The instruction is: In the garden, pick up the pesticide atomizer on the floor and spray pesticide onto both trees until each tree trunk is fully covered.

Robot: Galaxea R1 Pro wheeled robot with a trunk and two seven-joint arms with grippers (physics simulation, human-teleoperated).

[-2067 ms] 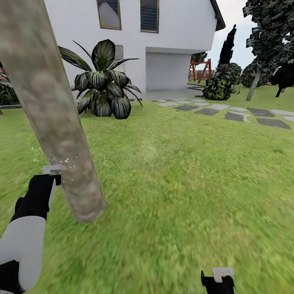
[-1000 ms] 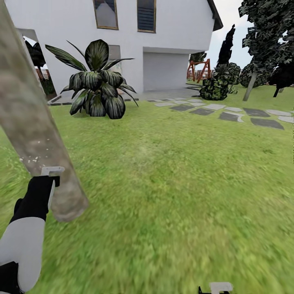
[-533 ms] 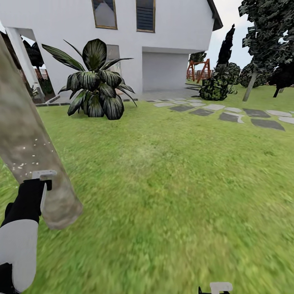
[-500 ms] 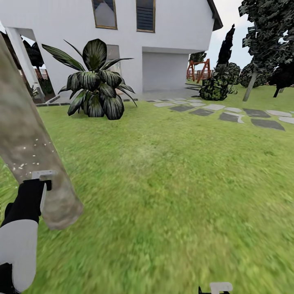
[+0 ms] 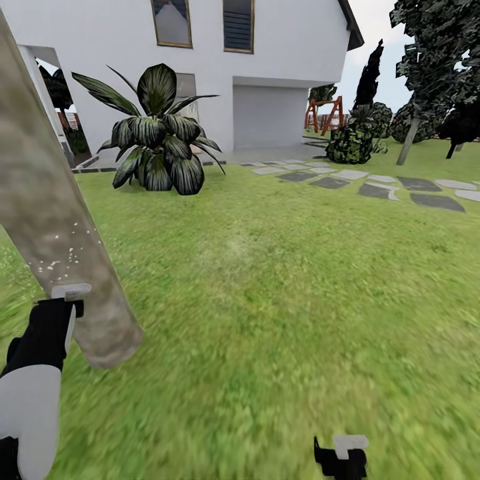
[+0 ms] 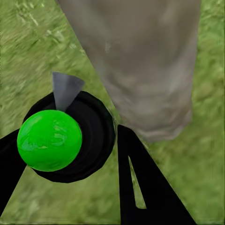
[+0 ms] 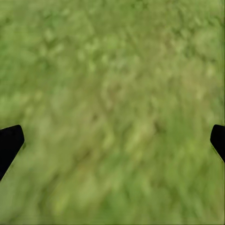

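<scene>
Bark is filling the left edge of the head view, where the near tree trunk (image 5: 60, 220) is running as a long column from the upper left corner down to its foot on the grass (image 5: 280, 300) at lower left. Pale specks are showing on it just above the left gripper (image 5: 67, 297), which is sitting right against the trunk's lower stretch, so this arm is by far the nearer one. In the left wrist view the left gripper (image 6: 70, 154) is closing its jaws around the sprayer (image 6: 65, 136), a black body with a bright green ball on top and a grey nozzle aiming toward the trunk (image 6: 145, 61) just ahead; the trunk's long axis is standing roughly upright and is much wider than the jaws. Spraying this trunk looks to be the step in hand, and sweeping the nozzle along the column's length would be the way to cover it.

Further right, at the bottom of the head view, the right gripper (image 5: 341, 457) is hanging low over the lawn. In the right wrist view its jaws are spreading wide, holding nothing. At far right a second tree (image 5: 433, 60) is standing well apart, beyond the stepping stones (image 5: 400, 190).
</scene>
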